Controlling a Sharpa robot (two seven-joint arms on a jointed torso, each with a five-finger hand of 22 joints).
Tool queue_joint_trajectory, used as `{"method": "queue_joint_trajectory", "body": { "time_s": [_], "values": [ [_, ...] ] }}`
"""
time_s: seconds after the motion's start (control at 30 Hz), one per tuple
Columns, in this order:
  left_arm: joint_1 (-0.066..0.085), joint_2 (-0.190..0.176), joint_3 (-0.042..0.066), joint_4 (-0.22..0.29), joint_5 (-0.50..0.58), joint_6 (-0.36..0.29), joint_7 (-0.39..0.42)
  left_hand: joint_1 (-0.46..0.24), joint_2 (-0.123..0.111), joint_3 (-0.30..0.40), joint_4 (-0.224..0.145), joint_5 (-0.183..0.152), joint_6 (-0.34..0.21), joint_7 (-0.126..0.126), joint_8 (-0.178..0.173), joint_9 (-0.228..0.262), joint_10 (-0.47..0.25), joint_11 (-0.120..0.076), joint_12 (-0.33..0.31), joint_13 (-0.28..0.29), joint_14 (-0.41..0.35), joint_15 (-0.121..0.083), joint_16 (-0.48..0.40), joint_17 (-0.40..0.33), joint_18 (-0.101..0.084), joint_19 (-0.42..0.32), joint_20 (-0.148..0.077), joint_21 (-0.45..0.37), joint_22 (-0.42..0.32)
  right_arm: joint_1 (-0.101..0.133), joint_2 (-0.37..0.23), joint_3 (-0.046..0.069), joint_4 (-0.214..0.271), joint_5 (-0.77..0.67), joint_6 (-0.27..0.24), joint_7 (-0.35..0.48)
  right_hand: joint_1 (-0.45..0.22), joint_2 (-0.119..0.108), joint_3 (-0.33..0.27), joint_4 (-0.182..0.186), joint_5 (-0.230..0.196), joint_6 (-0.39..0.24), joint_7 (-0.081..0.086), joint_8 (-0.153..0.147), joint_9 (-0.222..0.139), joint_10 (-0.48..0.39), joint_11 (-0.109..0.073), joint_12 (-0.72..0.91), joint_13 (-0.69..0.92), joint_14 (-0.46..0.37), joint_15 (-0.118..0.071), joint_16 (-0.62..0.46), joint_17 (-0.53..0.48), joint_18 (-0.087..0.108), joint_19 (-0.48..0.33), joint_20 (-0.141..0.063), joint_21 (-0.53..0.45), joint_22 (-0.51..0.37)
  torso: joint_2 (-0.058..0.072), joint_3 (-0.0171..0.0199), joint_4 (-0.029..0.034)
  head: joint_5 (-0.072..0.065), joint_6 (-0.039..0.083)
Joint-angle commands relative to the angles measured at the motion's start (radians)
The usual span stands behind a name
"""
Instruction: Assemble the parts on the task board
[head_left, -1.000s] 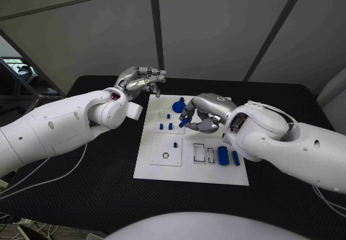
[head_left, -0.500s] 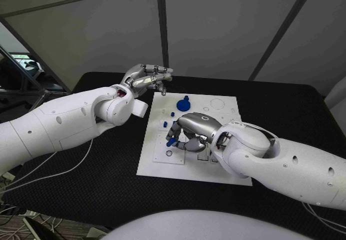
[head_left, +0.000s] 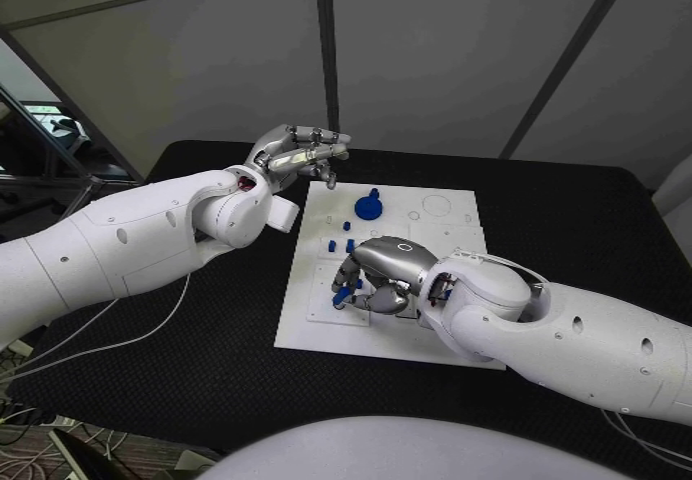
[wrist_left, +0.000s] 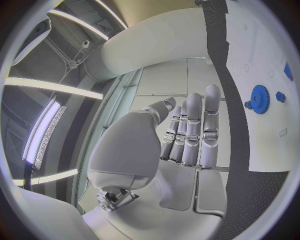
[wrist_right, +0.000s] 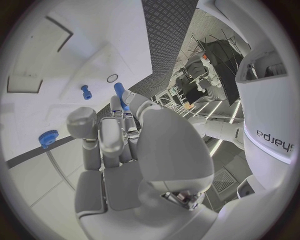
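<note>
The white task board lies in the middle of the black table. My right hand hovers low over its front left part and pinches a short blue peg between its fingertips; the same peg shows in the right wrist view. A blue gear sits near the board's back edge, with three small blue pegs standing in front of it. My left hand is raised beyond the board's back left corner, holding nothing, fingers side by side and loosely bent.
The right wrist view shows a small blue peg standing on the board and the blue gear. The left wrist view shows the gear on the board. Black table surrounds the board.
My right hand has carried the blue peg from beside the gear toward the board's front left. The left hand has stayed about where it was.
</note>
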Motion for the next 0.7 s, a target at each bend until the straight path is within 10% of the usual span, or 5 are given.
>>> {"method": "queue_joint_trajectory", "body": {
  "time_s": [0.03, 0.7],
  "values": [
    [0.002, 0.001, 0.001, -0.001, -0.002, 0.020, 0.009, -0.003, -0.002, 0.001, -0.004, 0.007, -0.006, 0.000, 0.006, 0.001, -0.009, 0.000, 0.005, 0.002, -0.004, 0.003, 0.007, -0.001, 0.013, 0.001, 0.004, 0.005, 0.002, 0.001, 0.004, -0.001, -0.003, -0.023, 0.022, -0.001, -0.002, 0.004, 0.005, -0.002, 0.006, 0.008, 0.005, 0.004, 0.012, 0.009, -0.001, -0.006, 0.001, 0.010, 0.000, 0.005, 0.002, -0.015, 0.007, 0.002, 0.003, 0.000, 0.000, -0.0001, 0.0008, 0.001, -0.002],
    [0.002, 0.003, 0.001, -0.002, -0.002, 0.021, 0.008, -0.003, -0.002, 0.001, -0.004, 0.007, -0.006, 0.000, 0.006, 0.001, -0.009, 0.000, 0.005, 0.002, -0.004, 0.003, 0.007, -0.001, 0.013, 0.001, 0.004, 0.005, 0.002, 0.000, 0.024, -0.005, -0.035, -0.058, 0.065, -0.022, -0.007, 0.001, 0.004, -0.002, 0.008, 0.012, 0.003, 0.005, 0.013, 0.014, -0.001, -0.010, 0.002, 0.011, 0.000, 0.007, 0.007, -0.015, 0.008, 0.002, 0.005, 0.003, 0.000, 0.0000, 0.0002, 0.008, -0.013]
  ]
}}
